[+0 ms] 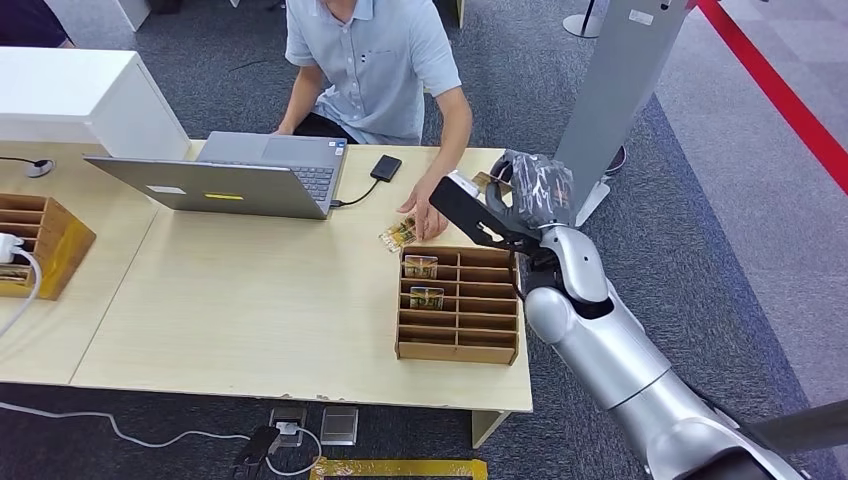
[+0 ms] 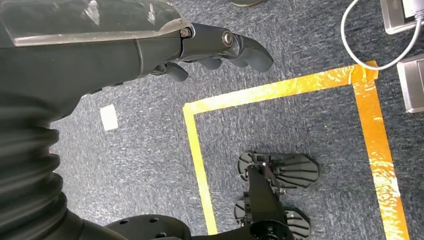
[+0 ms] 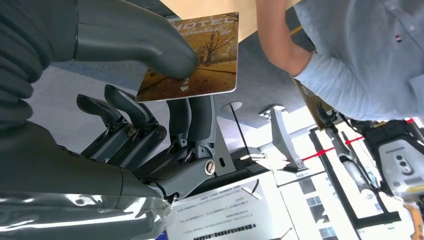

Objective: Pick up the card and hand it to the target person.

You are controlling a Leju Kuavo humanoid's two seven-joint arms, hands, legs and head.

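Note:
My right hand (image 1: 505,200) is raised above the table's right edge, just beyond the wooden sorter. It pinches a golden-brown hotel card (image 3: 200,62) between thumb and fingers; the card (image 1: 487,181) peeks out near the person's forearm. The person in a light blue shirt (image 1: 370,60) sits across the table, one hand (image 1: 432,215) resting on the table by a loose card (image 1: 398,235). My left hand (image 2: 210,47) hangs over the carpet floor, fingers curled loosely, holding nothing.
A wooden slotted sorter (image 1: 460,305) holds two cards (image 1: 421,281) in its left column. A grey laptop (image 1: 235,175) and small black external drive lie near the person. Another wooden box (image 1: 40,240) stands at the left. A grey pillar (image 1: 620,90) rises behind my right hand.

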